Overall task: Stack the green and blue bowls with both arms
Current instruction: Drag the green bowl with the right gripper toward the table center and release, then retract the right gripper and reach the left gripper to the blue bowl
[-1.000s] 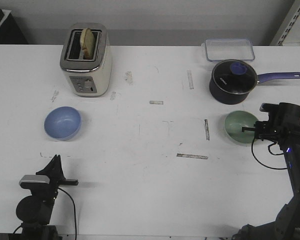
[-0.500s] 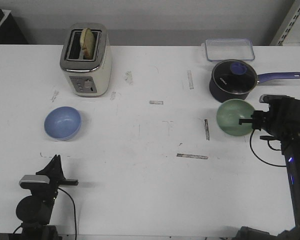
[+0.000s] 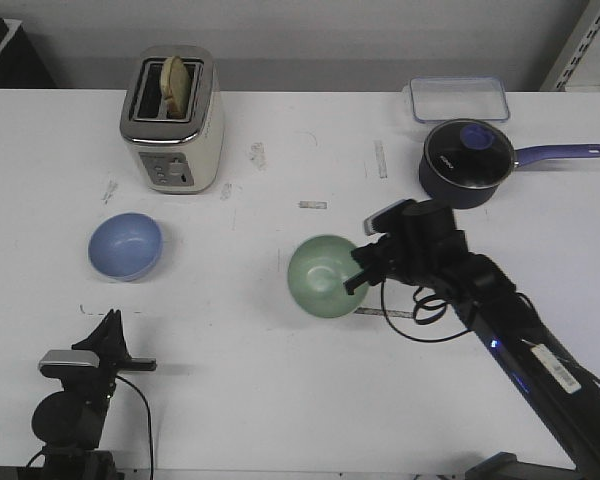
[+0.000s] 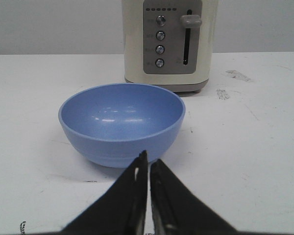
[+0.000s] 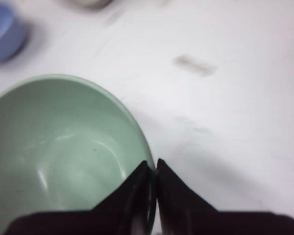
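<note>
The right gripper is pinched on the rim of the green bowl, its two fingers pressed to either side of the wall on the bowl's right-hand edge; in the right wrist view the dark fingertips meet over the pale rim with the bowl's hollow spreading away from them. The bowl sits near the middle of the table, to the left of the gripper, and looks tipped up toward the camera; whether its base touches the surface cannot be told.

The left gripper hangs low at the near left edge of the table, its fingers drawn almost together with only a thin slit between them and nothing held. The blue bowl stands upright just beyond its tips, apart from them, and in the front view lies on the left side of the table, well apart from the green one.

Count: two bowls, one green and one blue; two arms; one toaster behind the blue bowl; one lidded saucepan at the far right; one clear container behind it
</note>
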